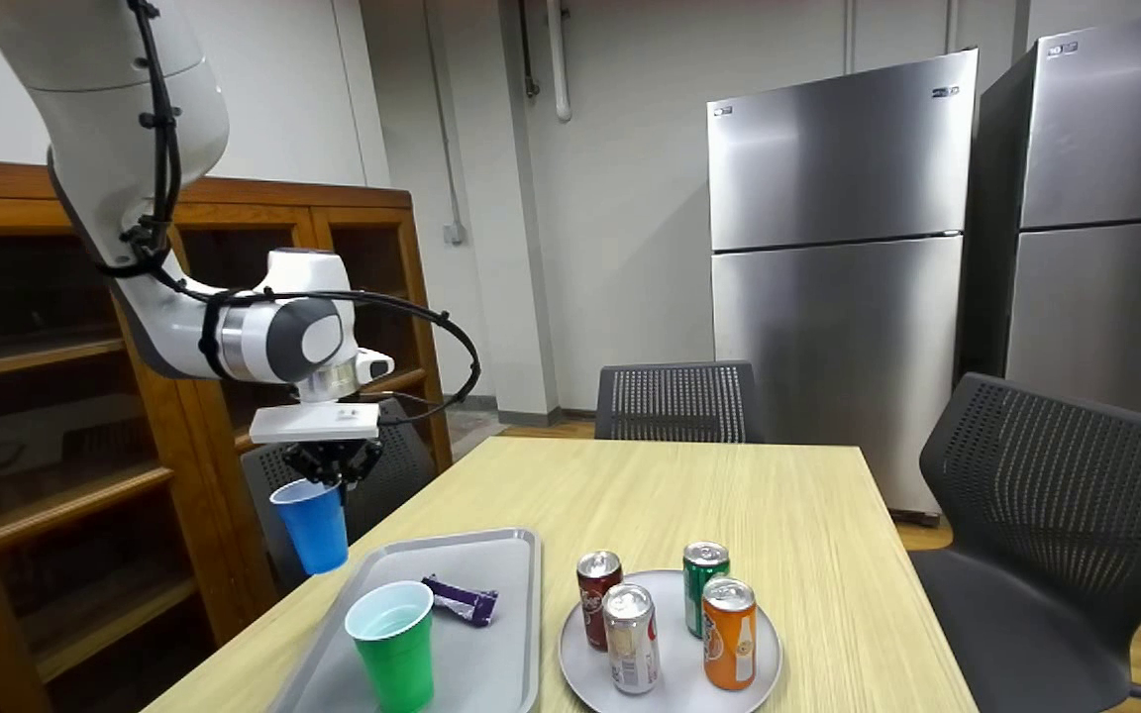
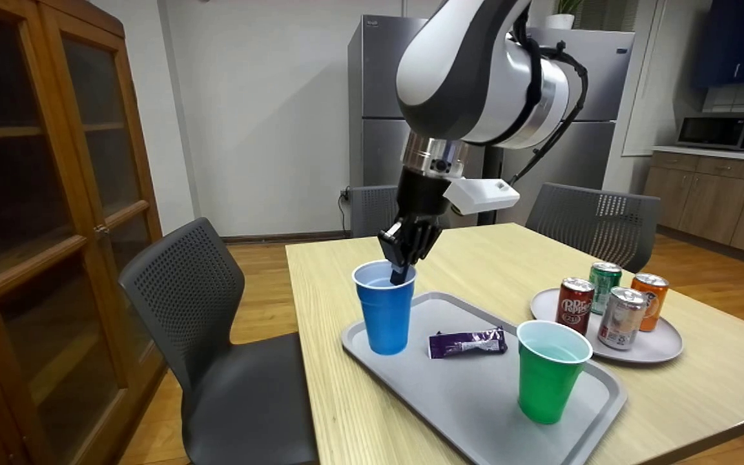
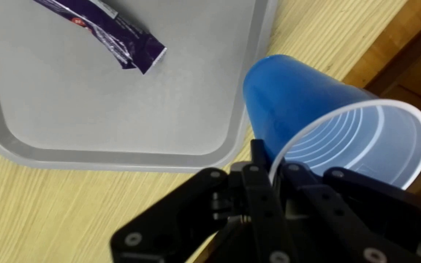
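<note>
A blue plastic cup (image 1: pixel 311 527) with a white inside hangs from my gripper (image 1: pixel 341 483), tilted slightly in that exterior view, beside the table's left edge. My jaws are shut on the cup's rim: in the wrist view one of the fingers (image 3: pixel 258 150) lies outside the wall of the blue cup (image 3: pixel 294 93), while the other reaches inside and is partly hidden. The cup is empty as far as its interior shows. Near it lies a grey tray (image 2: pixel 475 387) bearing a purple wrapped bar (image 2: pixel 467 343) and, at the opposite end, a green cup (image 2: pixel 547 381).
Beside the tray, a round plate (image 1: pixel 670 683) carries several small soda cans (image 1: pixel 729 634). Dark chairs (image 2: pixel 217 361) stand around the wooden table (image 1: pixel 670 495). A glass-fronted wooden cabinet (image 1: pixel 184 475) is close to the arm's side, and steel refrigerators (image 1: pixel 838 287) stand behind.
</note>
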Controlling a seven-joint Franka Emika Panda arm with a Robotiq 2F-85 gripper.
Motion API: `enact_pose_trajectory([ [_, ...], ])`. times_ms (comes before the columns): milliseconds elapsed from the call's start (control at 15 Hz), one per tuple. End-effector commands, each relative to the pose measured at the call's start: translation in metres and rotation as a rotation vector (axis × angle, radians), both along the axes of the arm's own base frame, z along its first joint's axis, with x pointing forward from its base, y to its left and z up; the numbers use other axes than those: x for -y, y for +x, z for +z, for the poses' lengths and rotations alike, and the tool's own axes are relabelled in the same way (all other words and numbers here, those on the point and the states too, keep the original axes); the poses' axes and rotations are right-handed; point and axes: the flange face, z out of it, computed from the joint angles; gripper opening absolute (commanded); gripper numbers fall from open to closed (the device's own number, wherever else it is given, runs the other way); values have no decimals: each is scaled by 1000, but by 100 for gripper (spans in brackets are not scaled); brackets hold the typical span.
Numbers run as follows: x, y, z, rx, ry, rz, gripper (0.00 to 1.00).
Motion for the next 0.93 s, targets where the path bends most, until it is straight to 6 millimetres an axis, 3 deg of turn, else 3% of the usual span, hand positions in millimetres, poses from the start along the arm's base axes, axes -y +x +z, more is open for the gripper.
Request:
enact_pose_trajectory([
  [0, -10, -31, 6, -4, 18, 89, 1],
  [467, -24, -76, -22, -57, -21, 222, 1],
  [867, -33, -100, -48, -64, -40, 240, 1],
])
